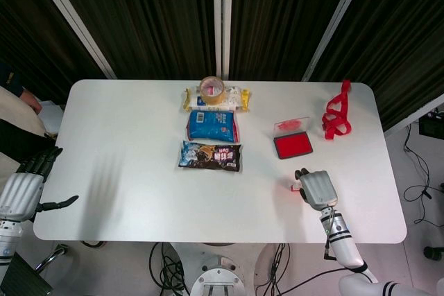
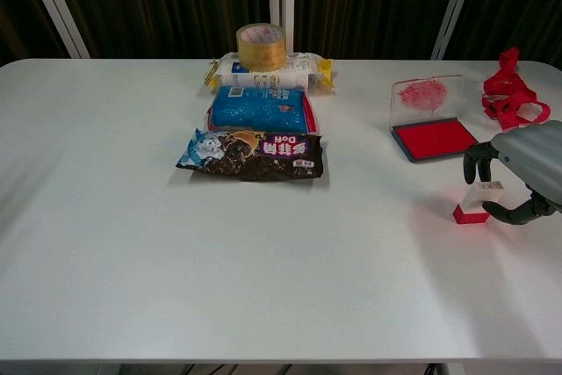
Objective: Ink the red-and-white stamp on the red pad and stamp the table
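The red-and-white stamp point(image 2: 475, 203) stands upright on the table, just in front of the red ink pad point(image 2: 433, 139). My right hand point(image 2: 520, 169) curls over it from the right, fingers behind it and thumb point(image 2: 507, 212) by its near side; contact is unclear. From the head view the right hand point(image 1: 318, 189) covers most of the stamp point(image 1: 296, 186), and the pad point(image 1: 292, 145) lies beyond it with its clear lid raised. My left hand point(image 1: 22, 192) hangs off the table's left edge with its fingers spread, holding nothing.
Three snack packets point(image 2: 255, 154) lie in a row at the table's middle, with a tape roll point(image 2: 261, 46) on the farthest. A red strap point(image 2: 508, 90) lies at the back right. A person point(image 1: 15, 112) stands past the table's left edge.
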